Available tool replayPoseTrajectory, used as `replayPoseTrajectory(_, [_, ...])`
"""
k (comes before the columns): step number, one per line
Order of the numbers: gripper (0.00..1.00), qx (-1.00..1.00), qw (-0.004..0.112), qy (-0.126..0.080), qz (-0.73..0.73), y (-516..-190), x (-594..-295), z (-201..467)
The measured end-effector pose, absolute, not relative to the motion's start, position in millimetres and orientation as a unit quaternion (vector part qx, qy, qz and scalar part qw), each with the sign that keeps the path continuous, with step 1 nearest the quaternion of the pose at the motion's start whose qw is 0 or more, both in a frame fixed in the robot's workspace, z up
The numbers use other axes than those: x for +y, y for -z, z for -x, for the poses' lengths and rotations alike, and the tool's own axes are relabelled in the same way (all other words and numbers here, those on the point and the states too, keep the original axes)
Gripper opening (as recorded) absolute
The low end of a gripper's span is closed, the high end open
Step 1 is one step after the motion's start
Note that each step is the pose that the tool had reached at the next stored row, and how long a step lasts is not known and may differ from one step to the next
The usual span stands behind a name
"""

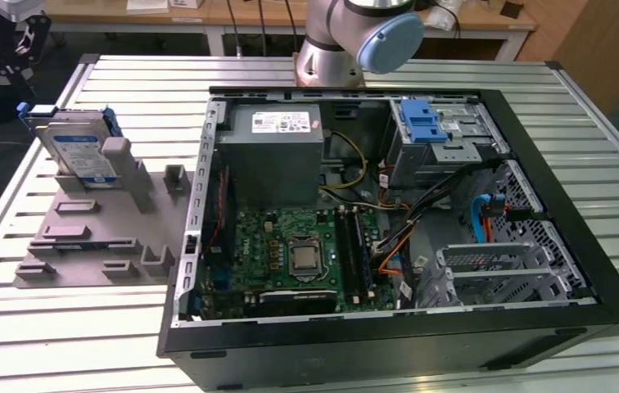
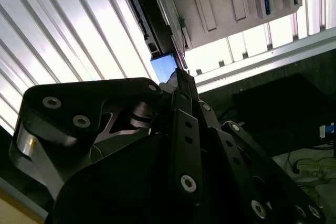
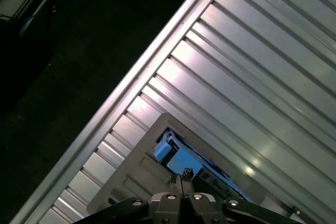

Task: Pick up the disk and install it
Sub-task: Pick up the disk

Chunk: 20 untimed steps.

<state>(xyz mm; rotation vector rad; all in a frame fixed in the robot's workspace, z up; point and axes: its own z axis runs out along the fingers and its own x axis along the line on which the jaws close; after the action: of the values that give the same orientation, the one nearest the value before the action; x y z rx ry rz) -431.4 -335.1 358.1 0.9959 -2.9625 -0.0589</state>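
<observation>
Disk (image 1: 74,146) isn't picked up yet as far as I can tell. It's standing on edge in the grey holder (image 1: 91,246) on the ribbed metal table (image 1: 70,344), to the exterior view's left of the open computer case (image 1: 397,352) and completely outside it. So I'd say this job is right at the start, with neither the pick nor the install done. The metal drive cage (image 1: 495,266) inside the case looks empty to me, though I can't see into every corner. The gripper (image 3: 181,173) has its fingertips pressed together with nothing pinched between them. In both wrist views it's aimed roughly at the blue end of the disk (image 2: 164,67) rather than sitting on it, and in the exterior view nothing is touching the drive at all, so I read it as hanging off to the side, apart from the part. As for the disk itself, it's a flat silver rectangle with a white-and-blue label facing the exterior camera, framed by a blue plastic carrier with a little blue tab sticking out at the top corner. It sits upright, maybe leaning back a touch, and one of the holder's grey posts stands just in front of its lower edge. From the first wrist view you mostly get the blue carrier edge (image 3: 170,153) poking out of the holder slot.
</observation>
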Motion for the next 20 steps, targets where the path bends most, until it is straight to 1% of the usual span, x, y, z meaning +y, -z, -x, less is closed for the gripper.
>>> replayPoseTrajectory(9, [0.11,-0.942,0.008,0.019,-0.335,-358.1,-335.1,432.2])
replayPoseTrajectory(20, [0.11,-0.911,0.008,0.018,-0.412,-357.9,-335.2,432.2])
